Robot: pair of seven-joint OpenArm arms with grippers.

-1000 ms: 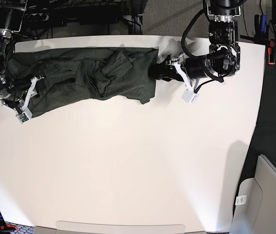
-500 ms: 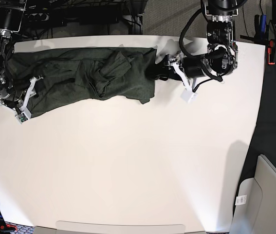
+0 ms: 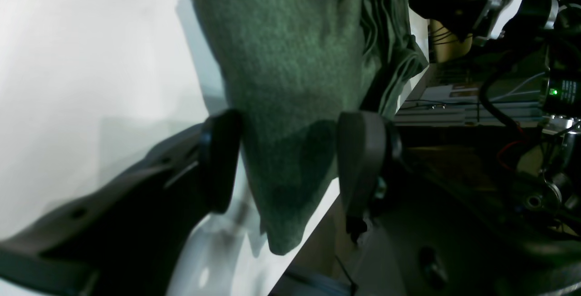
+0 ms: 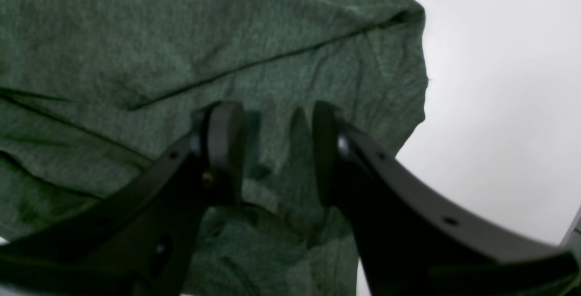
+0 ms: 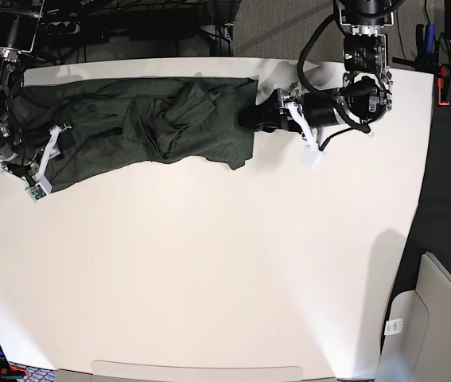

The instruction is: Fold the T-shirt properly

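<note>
Fabric fills most of what you see: the T-shirt, dark olive green, lies stretched in a long rumpled band along the far side of the white table, with a bunched knot of folds near its middle.

Look at your left gripper in the left wrist view. Its two dark fingers stand apart, one on each side of a hanging corner of the shirt. The cloth passes between them, but you cannot tell whether either pad presses it; a gap shows on the left side. In the base view this gripper sits at the shirt's right end, near the table's far edge.

Your right gripper has its jaws apart as well, hovering over flat, creased cloth close to a rounded corner of the shirt. Shirt shows between the fingers, with bare table beyond the corner. Nothing is pinched there that you can see. In the base view it rests over the shirt's left end, with the white camera bracket crossing above the cloth's lower edge.
</note>
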